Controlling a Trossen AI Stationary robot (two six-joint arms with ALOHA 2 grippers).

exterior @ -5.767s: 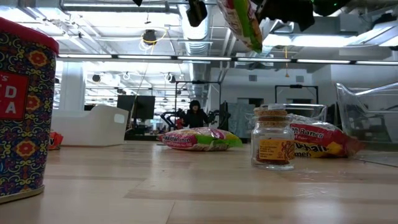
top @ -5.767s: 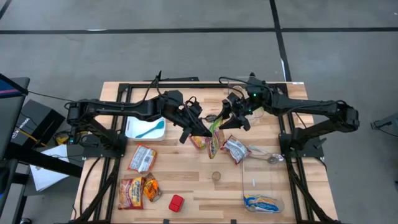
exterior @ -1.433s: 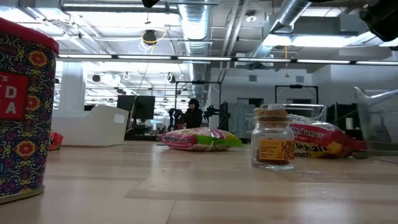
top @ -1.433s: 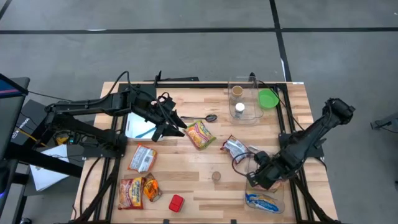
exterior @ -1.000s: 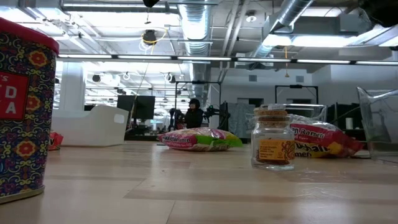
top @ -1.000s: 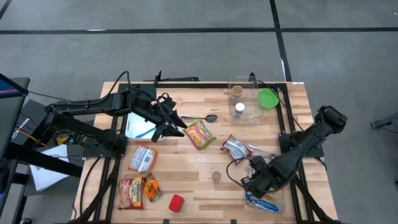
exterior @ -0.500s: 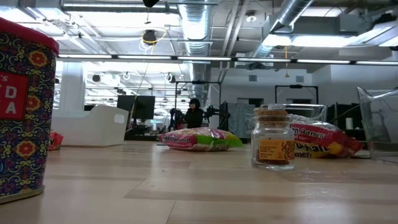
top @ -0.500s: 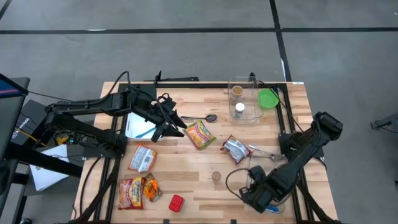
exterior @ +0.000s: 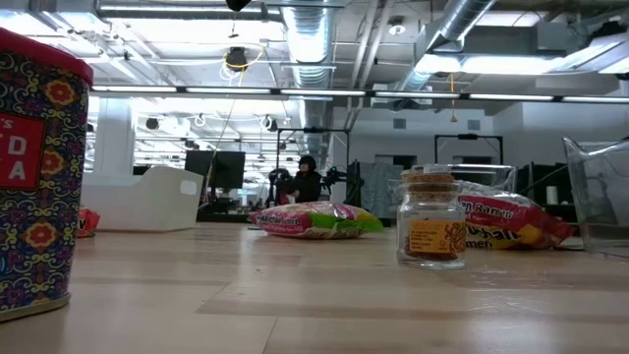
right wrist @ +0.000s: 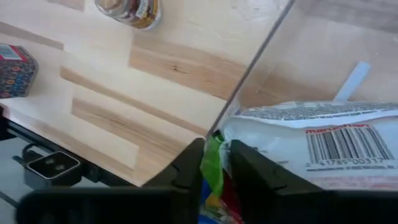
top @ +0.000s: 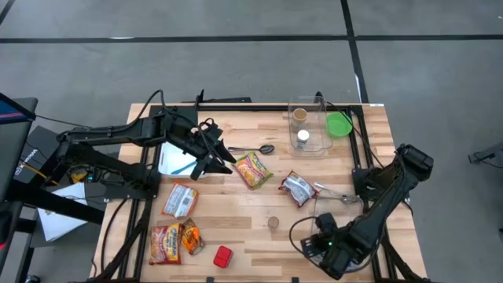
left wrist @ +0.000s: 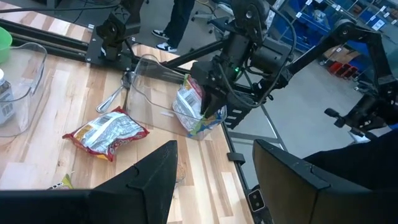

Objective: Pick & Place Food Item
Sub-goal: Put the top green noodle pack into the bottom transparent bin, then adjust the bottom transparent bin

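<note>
My right gripper (top: 325, 248) hangs over the clear bin (left wrist: 151, 79) at the table's near right corner, pointing steeply down and shut on a green food packet (right wrist: 211, 163). The packet's white side with a barcode (right wrist: 323, 140) lies in that bin right beside the fingers. From the left wrist view the gripper (left wrist: 214, 102) stands at the bin's near end among the packets (left wrist: 189, 104). My left gripper (top: 206, 162) waits open above the far left of the table, by the white tub (top: 179, 162), holding nothing. My right gripper pinches an edge of the green packet (right wrist: 212, 155) between its two fingers, coming from above and slanting down. This narrow green strip is the end of the packet with the white barcode side, most of which shows beyond the fingers. The packet sits just inside the bin's clear wall (right wrist: 258, 59).
On the wood lie a yellow ramen packet (top: 253, 169), a silver packet (top: 299, 189), a spoon (top: 334, 194), a small jar (top: 273, 222), a red tin (top: 223, 256) and other packets (top: 179, 200) at the left. A second clear bin (top: 308, 130) and a green bowl (top: 339, 124) stand at the far edge.
My right gripper has gone toward the table's near edge, over the clear bin's near end, and has tipped to point more steeply down. Its arm now covers the packet lying in the bin.
</note>
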